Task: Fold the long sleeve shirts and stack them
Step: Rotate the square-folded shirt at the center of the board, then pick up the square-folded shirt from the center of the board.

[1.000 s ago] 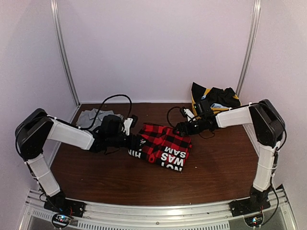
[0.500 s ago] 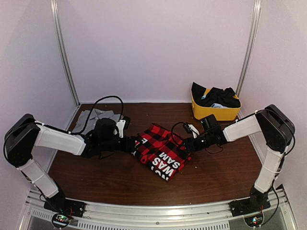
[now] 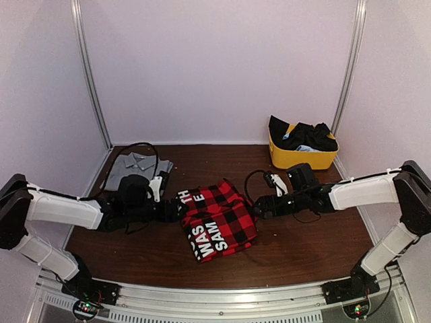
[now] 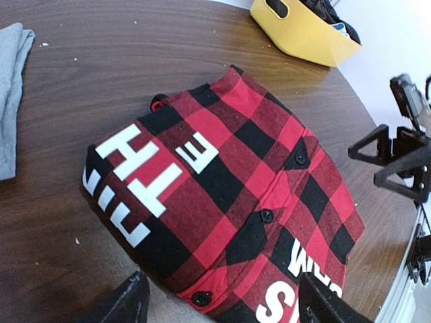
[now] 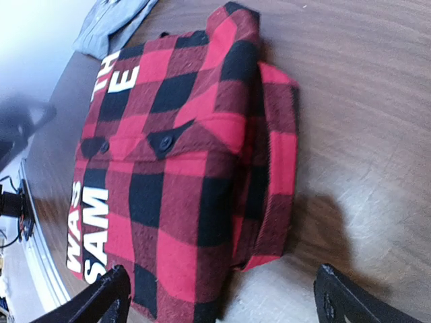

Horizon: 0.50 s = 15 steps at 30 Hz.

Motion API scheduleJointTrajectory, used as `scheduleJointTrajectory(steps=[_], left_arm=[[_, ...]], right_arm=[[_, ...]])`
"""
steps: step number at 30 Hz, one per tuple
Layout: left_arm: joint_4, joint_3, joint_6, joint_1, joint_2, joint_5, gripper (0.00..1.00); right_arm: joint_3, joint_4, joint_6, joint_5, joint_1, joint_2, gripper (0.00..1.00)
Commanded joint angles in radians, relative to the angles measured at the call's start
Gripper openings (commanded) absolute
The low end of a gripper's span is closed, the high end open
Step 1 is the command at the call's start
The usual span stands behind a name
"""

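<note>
Left claw (image 3: 176,210): wide apart and gripping nothing; in its wrist view (image 4: 225,306) the two dark fingertips sit at either side of the bottom edge.
Right claw (image 3: 259,207): spread wide and not clamped on anything; its wrist view (image 5: 225,293) shows one fingertip low on each side.
Flannel shirt (image 3: 219,219): folded into a compact red-and-black check block, lying flat on the table (image 3: 303,235) between the two claws.
Flannel shirt from the left claw: directly ahead (image 4: 229,202), with its near edge reaching down between the open fingers. Whether a finger touches the cloth cannot be told.
Flannel shirt from the right claw: just ahead (image 5: 182,175), with its folded edge facing the fingers. The cloth looks just clear of both tips.
White block letters (image 4: 135,175): printed on the upper face of the flannel shirt, toward the left claw's left side.
Grey shirt (image 3: 138,165): flat on the table beyond the left claw and off to its left (image 4: 10,101), apart from the flannel shirt. From the right claw it lies past the flannel shirt's far end (image 5: 111,23).
Yellow bin (image 3: 303,159): beyond the right claw, well apart from it. From the left claw it is far ahead and to the right (image 4: 303,37).
Dark clothes (image 3: 303,134): heaped in the yellow bin, spilling over its rim.
</note>
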Motion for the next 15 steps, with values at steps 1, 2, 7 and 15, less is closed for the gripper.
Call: scheduleJointTrajectory(steps=[1, 2, 7, 15], left_arm=[[0.043, -0.018, -0.043, -0.025, 0.005, 0.009, 0.77], [0.053, -0.018, -0.047, -0.031, 0.018, 0.010, 0.77], [0.096, -0.023, -0.066, -0.054, 0.080, -0.003, 0.74], [0.138, -0.030, -0.079, -0.068, 0.122, -0.003, 0.72]], right_arm=[[0.112, -0.050, 0.015, 0.053, -0.046, 0.069, 0.96], [0.140, -0.056, 0.008, 0.038, -0.052, 0.098, 0.96], [0.250, -0.074, -0.007, -0.078, -0.076, 0.234, 0.97], [0.309, -0.082, 0.008, -0.164, -0.095, 0.349, 0.97]])
